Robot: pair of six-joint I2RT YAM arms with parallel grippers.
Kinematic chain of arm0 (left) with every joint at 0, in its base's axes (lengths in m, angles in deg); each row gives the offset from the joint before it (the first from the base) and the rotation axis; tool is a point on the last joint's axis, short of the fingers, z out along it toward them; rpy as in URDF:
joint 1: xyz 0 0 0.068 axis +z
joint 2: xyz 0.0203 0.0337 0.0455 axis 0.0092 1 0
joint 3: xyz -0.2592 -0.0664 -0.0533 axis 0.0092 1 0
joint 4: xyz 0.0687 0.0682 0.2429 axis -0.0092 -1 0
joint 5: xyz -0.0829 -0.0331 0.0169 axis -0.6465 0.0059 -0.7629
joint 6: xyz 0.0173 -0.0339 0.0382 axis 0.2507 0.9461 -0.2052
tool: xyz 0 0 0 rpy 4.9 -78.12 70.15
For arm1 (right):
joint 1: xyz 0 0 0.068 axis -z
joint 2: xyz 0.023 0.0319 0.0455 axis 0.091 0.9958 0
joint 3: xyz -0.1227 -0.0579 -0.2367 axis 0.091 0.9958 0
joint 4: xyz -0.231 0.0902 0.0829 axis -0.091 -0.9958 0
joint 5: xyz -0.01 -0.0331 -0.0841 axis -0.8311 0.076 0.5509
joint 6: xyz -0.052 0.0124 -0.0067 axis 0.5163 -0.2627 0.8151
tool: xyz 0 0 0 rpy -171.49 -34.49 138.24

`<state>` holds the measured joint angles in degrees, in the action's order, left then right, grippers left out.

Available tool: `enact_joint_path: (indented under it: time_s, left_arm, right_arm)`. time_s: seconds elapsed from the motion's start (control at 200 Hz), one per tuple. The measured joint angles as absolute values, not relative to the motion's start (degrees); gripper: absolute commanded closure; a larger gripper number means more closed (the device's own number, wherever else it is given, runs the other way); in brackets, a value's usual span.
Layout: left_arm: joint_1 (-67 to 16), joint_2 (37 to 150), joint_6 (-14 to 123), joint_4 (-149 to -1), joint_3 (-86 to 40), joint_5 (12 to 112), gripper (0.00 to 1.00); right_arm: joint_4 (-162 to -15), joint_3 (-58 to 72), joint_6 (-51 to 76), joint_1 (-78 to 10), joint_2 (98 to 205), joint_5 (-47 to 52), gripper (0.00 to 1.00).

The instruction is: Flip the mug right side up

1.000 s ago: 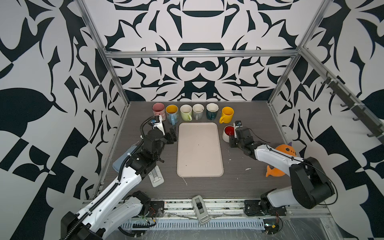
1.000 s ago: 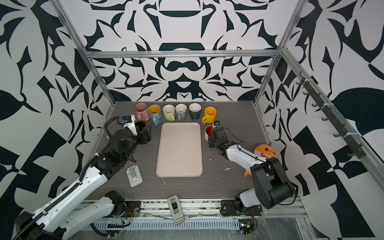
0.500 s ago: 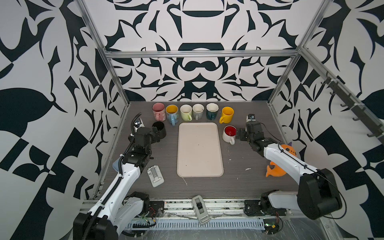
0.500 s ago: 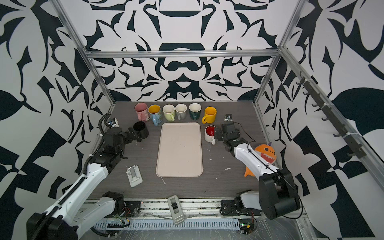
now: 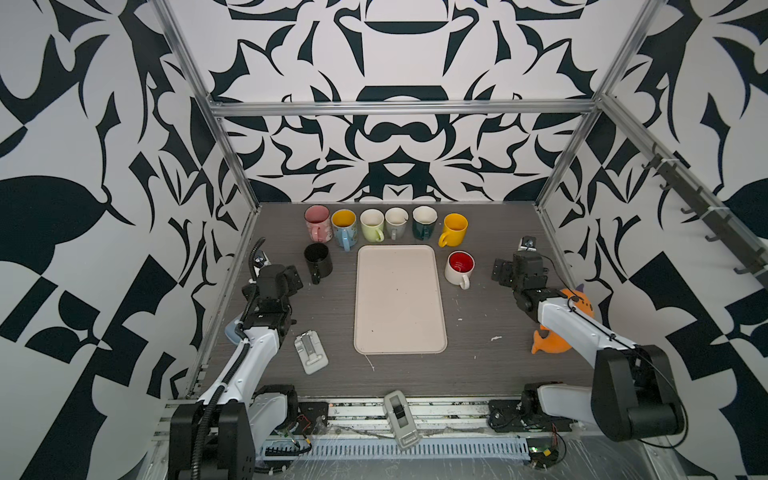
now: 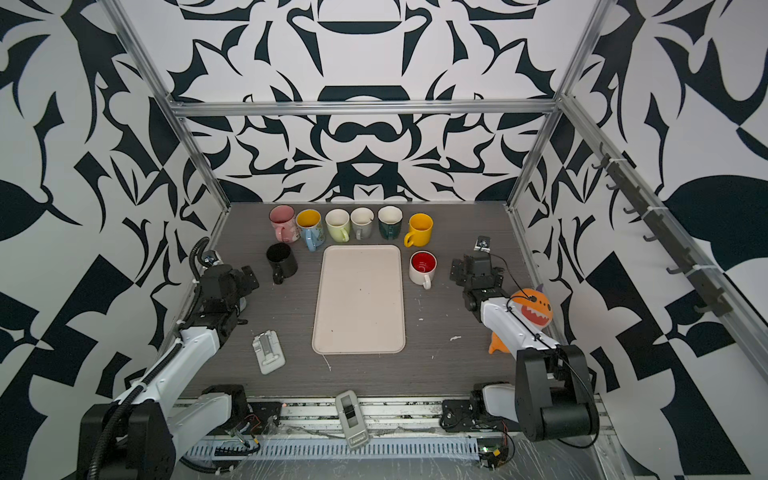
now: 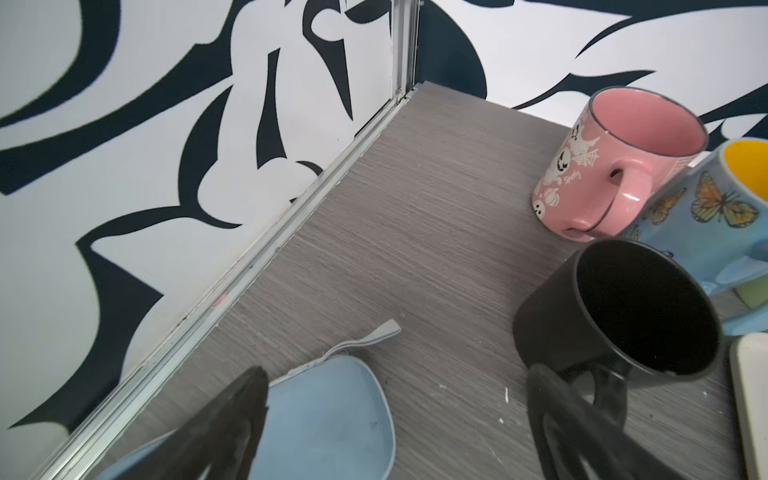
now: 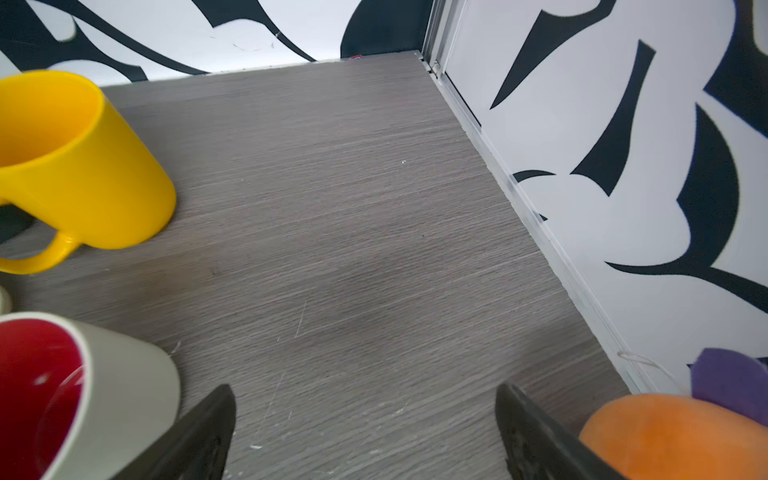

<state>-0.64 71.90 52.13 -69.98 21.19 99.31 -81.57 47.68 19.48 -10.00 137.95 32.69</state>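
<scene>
Stock of my bench, as it stands:

1. My left claw (image 5: pixel 293 278): jaws spread wide, nothing held. It sits to the left of the black mug; they do not touch.
2. Black mug (image 5: pixel 318 259): upright, mouth up, on the grey table (image 5: pixel 478 365), left of the cream tray (image 5: pixel 399 299) and in front of the pink mug (image 5: pixel 318 222).
3. My right claw (image 5: pixel 503 272): jaws wide, empty, near the white mug but apart from it.
4. White mug (image 5: pixel 459 268), red inside: upright, right of the tray and in front of the yellow mug (image 5: pixel 454 228).
5. Orange plush toy (image 5: pixel 552 343): beside my right arm.
</scene>
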Motion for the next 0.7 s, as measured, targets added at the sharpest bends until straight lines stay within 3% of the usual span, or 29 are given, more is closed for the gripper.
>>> enact_joint_path:
  time_s: [0.41, 0.7]
  left_arm:
    - [-0.2, 79.4, 47.5, -46.0, 34.4, 99.3, 0.01]
    - [-0.2, 81.7, 43.5, -33.9, 35.7, 97.5, 0.00]
  right_arm:
    - [-65.1, 54.6, 22.3, -9.8, 146.8, 36.2, 0.00]
    - [-56.3, 57.7, 23.9, -9.8, 147.6, 35.9, 0.00]
